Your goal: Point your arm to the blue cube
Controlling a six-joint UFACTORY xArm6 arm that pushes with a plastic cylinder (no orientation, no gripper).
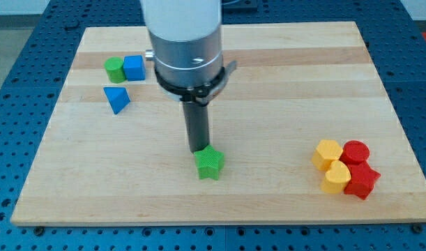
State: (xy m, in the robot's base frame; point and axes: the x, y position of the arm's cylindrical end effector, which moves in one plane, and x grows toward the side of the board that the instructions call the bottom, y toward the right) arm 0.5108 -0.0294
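Camera view, the only one: a pale wooden board [219, 202] lies on a blue pegged bench. The arm comes down from the view's top and ends in a dark rod; my tip [199, 150] sits low on the board near its middle, touching or just short of the top edge of a green star block [210, 164]; I cannot tell which. No gripper on this rig, so nothing is clenched or released; the rod only pushes. The task's thing, the blue cube [134, 67], stands far off at the view's upper left, touching or nearly touching a green cylinder [115, 70] on its left side. Just below that pair, apart from both, lies a blue triangular block [116, 98]. At the view's lower right, well away, a cluster: a yellow hexagonal block [328, 153], a yellow heart-like block [336, 177], a red cylinder [356, 151] and a red block [362, 181] of unclear shape, packed together. Judgement: the pointing is not yet done, since the tip is well apart from the cube. To do it well, draw the tip away from the star toward the view's upper left without dragging the star along, pass to the right of the blue triangle and not through it, and approach the cube from its free right or lower side. Stop just beside it; a shove would knock it into the green cylinder.
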